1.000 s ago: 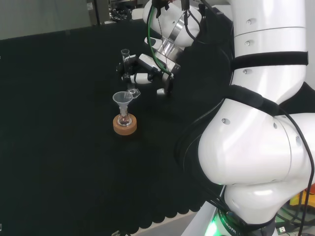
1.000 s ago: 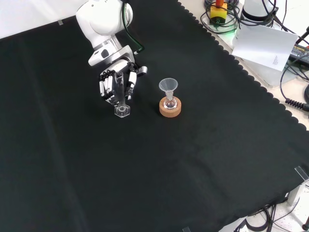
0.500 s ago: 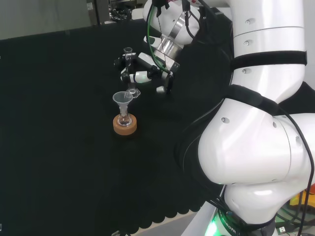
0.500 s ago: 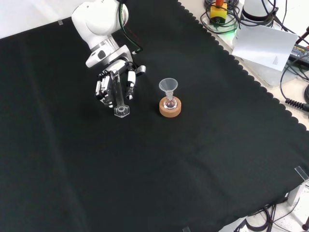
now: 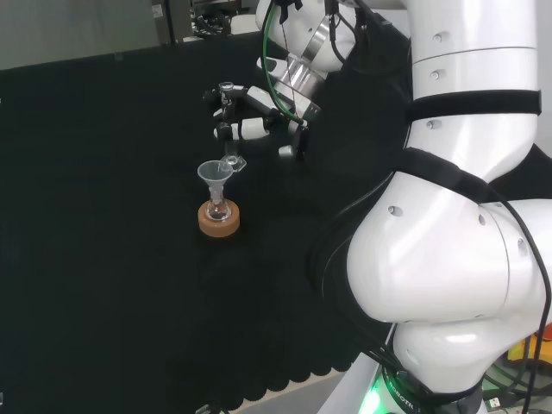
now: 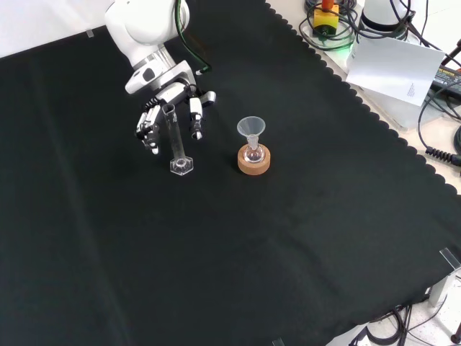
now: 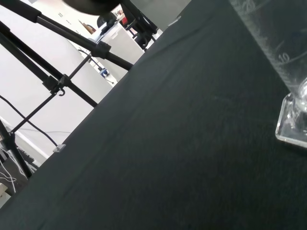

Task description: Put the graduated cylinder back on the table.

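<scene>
The clear graduated cylinder (image 6: pixel 175 140) stands upright on the black cloth on its hexagonal foot (image 6: pixel 181 165). In the head view the cylinder (image 5: pixel 227 129) rises just behind the funnel. The hand (image 6: pixel 164 94) is around the cylinder's upper part, open, with straight fingers (image 6: pixel 194 119) spread on either side of the tube and nothing held. From the head view the hand (image 5: pixel 254 128) sits to the right of the cylinder's rim. The wrist view shows the cylinder's marked tube (image 7: pixel 268 38) and foot (image 7: pixel 292 127) close by on the cloth.
A clear funnel (image 6: pixel 251 127) sits in a small flask on a cork ring (image 6: pixel 254 160), a short way right of the cylinder in the front view. In the head view the funnel (image 5: pixel 215 172) and the cork ring (image 5: pixel 217 221) stand in front of the cylinder. Cables and papers lie past the cloth's scalloped edge (image 6: pixel 374 108).
The fingers have uncurled from the cylinder's tube and spread apart. The hand has stayed about where it was. The cylinder has stayed standing where it was.
</scene>
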Tool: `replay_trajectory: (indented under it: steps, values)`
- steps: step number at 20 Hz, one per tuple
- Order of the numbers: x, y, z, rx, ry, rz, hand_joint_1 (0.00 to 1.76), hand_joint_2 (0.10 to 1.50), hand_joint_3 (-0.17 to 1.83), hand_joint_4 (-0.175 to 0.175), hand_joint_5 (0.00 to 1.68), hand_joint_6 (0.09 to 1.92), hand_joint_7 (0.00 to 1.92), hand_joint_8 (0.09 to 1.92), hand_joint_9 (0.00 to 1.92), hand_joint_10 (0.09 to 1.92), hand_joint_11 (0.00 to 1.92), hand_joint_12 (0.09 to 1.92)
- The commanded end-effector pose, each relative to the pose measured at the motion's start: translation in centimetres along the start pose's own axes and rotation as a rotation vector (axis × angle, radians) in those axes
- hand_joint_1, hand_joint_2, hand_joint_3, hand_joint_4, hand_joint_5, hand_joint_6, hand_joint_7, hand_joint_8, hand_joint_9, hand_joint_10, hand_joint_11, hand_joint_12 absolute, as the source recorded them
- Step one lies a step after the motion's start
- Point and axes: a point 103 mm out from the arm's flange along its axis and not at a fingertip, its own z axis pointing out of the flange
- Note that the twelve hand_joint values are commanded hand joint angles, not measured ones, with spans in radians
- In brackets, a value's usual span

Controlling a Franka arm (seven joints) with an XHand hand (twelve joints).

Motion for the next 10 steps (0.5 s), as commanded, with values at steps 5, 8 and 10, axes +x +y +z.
replay_trajectory:
  steps: [5, 8, 10]
  values:
    - [1.0, -3.1, -4.0, 0.010, -0.071, 0.104, 0.66, 0.87, -0.17, -0.041, 0.28, 0.09, 0.05, 0.63, 0.57, 0.09, 0.13, 1.42]
    - [1.8, -5.1, -5.8, -0.022, -0.101, 0.154, 0.64, 0.87, -0.17, -0.040, 0.25, 0.09, 0.01, 0.61, 0.51, 0.09, 0.07, 1.44]
    - [2.7, -6.6, -6.9, -0.037, -0.125, 0.175, 0.64, 0.87, -0.17, -0.040, 0.24, 0.09, 0.00, 0.60, 0.50, 0.09, 0.05, 1.44]
